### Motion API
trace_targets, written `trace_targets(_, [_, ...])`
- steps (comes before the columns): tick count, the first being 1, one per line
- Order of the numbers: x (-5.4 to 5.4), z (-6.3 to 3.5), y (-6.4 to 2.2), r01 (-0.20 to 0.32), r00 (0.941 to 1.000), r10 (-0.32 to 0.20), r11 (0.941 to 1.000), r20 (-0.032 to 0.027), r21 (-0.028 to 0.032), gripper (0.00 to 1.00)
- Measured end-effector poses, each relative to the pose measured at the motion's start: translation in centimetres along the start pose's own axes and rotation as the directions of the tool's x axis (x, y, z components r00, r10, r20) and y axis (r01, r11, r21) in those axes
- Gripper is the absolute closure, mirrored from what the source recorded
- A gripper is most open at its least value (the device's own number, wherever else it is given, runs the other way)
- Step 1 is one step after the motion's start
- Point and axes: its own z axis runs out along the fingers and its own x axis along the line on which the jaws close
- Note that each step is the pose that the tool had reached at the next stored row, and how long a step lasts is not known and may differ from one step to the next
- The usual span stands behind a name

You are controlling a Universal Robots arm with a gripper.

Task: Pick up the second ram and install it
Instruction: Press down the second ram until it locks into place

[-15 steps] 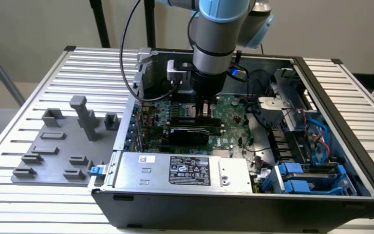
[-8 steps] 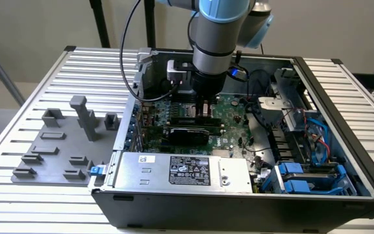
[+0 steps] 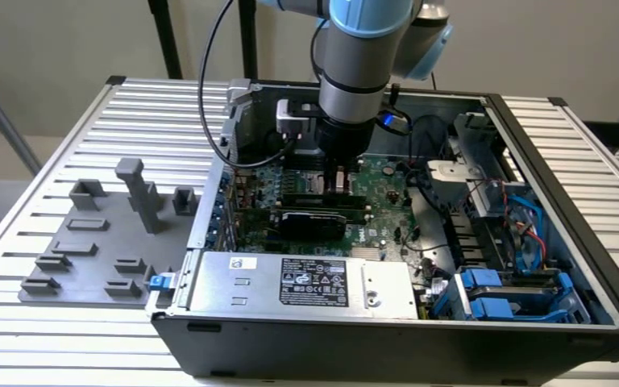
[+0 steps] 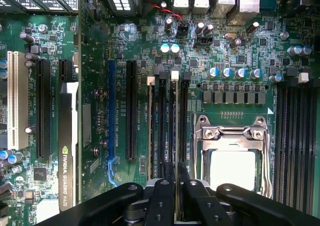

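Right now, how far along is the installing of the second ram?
Done, it seems: the pick-up. The gripper is inside the computer case, low over the motherboard. In hand: a thin edge between its fingers looks like the second ram, lined up along a memory slot beside the CPU socket. Left: I cannot tell whether it is pressed fully in, and the gripper has not let go.

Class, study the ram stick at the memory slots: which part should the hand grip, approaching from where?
Grip the second ram by its two flat faces, mid-length at the top edge, coming down from above. It stands on edge, thin and long, along the memory slots, with neighbouring slots close beside it. The hand clamps it so.
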Motion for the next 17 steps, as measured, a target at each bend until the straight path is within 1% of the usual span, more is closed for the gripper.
trace_targets(7, [0.00, 0.00, 0.01, -0.013, 0.9999, 0.013, 0.9999, -0.0015, 0.0004, 0.86])
trace_targets(17, [0.00, 0.09, 0.03, -0.016, 0.9999, 0.016, 0.9999, -0.0014, 0.0005, 0.86])
